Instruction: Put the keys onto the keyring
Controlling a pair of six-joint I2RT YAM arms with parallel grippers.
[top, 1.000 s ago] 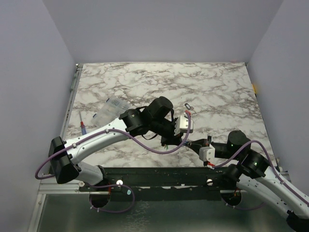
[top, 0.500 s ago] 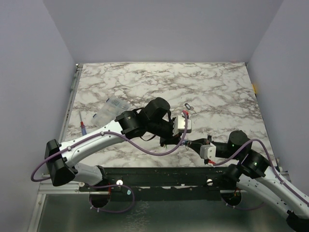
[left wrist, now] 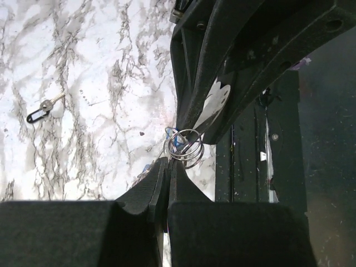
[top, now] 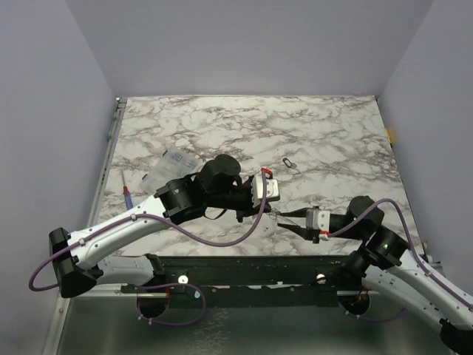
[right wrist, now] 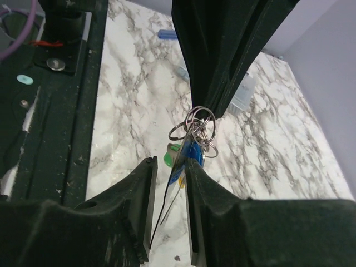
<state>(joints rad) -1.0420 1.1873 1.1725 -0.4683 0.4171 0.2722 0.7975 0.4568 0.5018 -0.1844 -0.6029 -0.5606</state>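
Left tool (left wrist: 168, 164) pinches the stiff silver wire keyring (left wrist: 186, 147); right tool (right wrist: 168, 162) opens around tiny, likely slippery blue- and green-headed keys (right wrist: 182, 157), probably best held by their heads.

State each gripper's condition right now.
Left gripper: closed on the keyring.
Right gripper: opening around the keys.

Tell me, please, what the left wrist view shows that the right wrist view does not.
Only the left wrist view shows the small key with a black tag lying alone on the marble table. Only the right wrist view shows the keys plainly, with green and blue heads in the gap of the right gripper, plus the clear box and a blue object. Both show the keyring of metal wire loops, pinched at the tip of the left gripper.
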